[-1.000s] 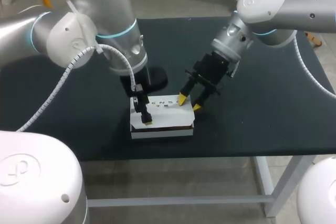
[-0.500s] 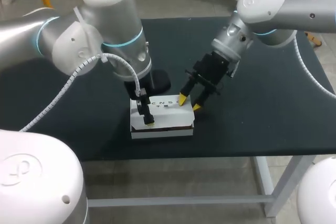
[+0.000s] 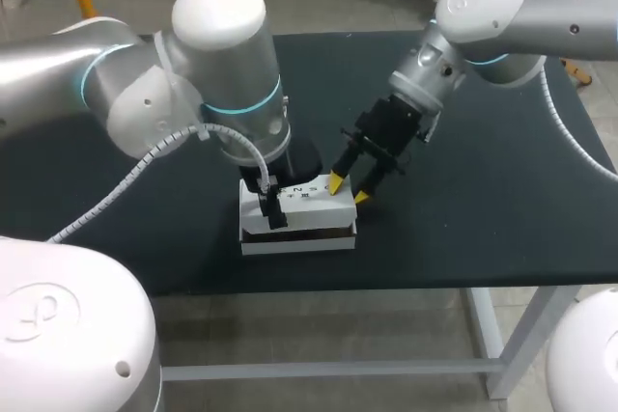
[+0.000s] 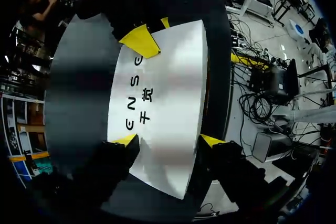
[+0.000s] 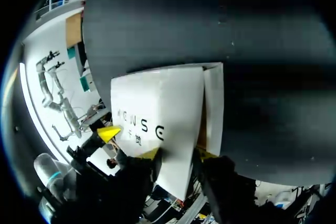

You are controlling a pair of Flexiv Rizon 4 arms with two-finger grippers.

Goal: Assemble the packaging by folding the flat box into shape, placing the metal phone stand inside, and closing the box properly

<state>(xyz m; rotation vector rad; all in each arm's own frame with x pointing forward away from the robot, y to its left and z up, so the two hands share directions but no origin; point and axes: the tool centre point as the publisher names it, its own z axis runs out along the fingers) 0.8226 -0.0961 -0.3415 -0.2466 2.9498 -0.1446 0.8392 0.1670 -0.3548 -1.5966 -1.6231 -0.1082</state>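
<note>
Desk [image 3: 483, 190]: dark matte top, on pale metal legs [image 3: 502, 344] w/ crossbar [image 3: 319, 370] under front edge. One item directly on top: white box [image 3: 299, 224], flat on its base, approx. centre, near front edge. Black lettering on box's upper face; dark seam along front side.

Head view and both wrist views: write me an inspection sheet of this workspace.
Surface: dark table.
Job's things: white box near the front edge, lid down but a dark gap shows along its front; phone stand not visible.
Clutter: nothing seen.
Grippers: left gripper over the box's left end; right gripper open at its right rear corner.
Cables: white ribbed hose looping down to the left gripper.
Surroundings: grey floor, yellow posts, lab shelves and equipment, a person.
</note>
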